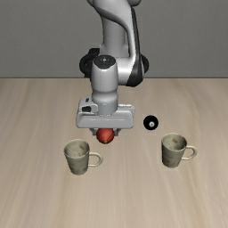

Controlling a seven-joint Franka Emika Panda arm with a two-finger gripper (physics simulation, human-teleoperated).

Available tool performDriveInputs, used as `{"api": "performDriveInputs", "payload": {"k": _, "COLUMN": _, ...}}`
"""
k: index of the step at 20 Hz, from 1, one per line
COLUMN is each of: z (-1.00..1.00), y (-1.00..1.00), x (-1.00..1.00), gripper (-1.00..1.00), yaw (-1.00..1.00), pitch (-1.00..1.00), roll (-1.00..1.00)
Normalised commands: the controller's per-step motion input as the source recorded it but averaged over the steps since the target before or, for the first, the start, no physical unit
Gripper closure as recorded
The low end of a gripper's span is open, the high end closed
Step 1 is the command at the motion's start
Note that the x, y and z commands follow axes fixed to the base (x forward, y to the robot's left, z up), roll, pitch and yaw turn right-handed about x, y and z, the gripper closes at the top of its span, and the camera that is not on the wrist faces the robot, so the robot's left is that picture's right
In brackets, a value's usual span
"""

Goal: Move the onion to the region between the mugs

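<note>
- Fingers (99, 131) point straight down, set wide open, not yet pinching the red onion (106, 136) between them
- Onion sits between the mugs' line and the robot, nearer the mug (82, 157) at the exterior view's left than the other mug (175, 150)
- Both mugs stand upright, well apart, handles toward the exterior view's right
- Black ball (150, 122) lies beside the arm
- Pale wooden bench (36, 196), grey backdrop
</note>
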Motion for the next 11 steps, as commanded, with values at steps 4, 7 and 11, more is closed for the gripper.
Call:
{"api": "performDriveInputs", "payload": {"k": 4, "z": 0.0, "y": 0.5, "x": 0.5, "gripper": 1.0, "yaw": 0.0, "pitch": 0.0, "roll": 0.0}}
{"api": "performDriveInputs", "payload": {"k": 7, "z": 0.0, "y": 1.0, "x": 0.0, "gripper": 1.0, "yaw": 0.0, "pitch": 0.0, "roll": 0.0}}
{"api": "performDriveInputs", "payload": {"k": 11, "z": 0.0, "y": 0.0, "x": 1.0, "gripper": 1.0, "yaw": 0.0, "pitch": 0.0, "roll": 0.0}}
